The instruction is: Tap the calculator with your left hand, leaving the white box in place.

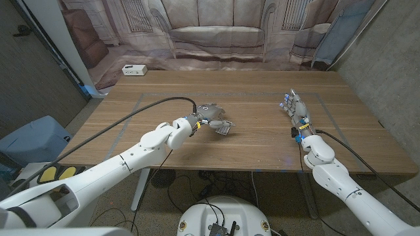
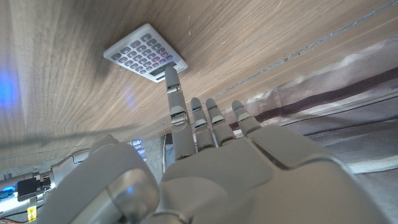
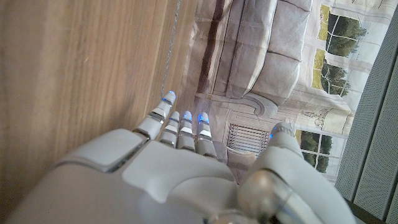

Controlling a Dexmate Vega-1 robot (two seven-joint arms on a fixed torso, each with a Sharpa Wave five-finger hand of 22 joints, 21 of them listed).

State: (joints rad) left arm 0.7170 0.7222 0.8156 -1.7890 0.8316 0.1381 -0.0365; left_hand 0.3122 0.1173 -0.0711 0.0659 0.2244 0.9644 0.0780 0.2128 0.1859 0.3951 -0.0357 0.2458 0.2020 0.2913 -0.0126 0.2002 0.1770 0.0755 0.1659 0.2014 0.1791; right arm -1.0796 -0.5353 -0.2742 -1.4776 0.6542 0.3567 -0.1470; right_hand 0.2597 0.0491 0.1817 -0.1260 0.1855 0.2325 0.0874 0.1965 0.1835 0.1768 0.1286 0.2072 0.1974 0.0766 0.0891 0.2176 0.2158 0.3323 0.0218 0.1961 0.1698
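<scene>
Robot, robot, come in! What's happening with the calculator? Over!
Left robot hand over the calculator, one finger reaching to its edge. Right robot hand open, holding nothing, away from it. White box at the far corner, not in the way.

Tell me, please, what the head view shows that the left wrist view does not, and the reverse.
Head view: the white box at the table's far left corner, the whole right hand on the table's right side with fingers apart, and the left arm reaching in towards the table's middle.

Left wrist view: the calculator close up, its rows of keys readable as keys, and one extended finger of the left hand reaching its near edge; contact cannot be told.

Both: the left hand, the calculator and the wooden table.
</scene>
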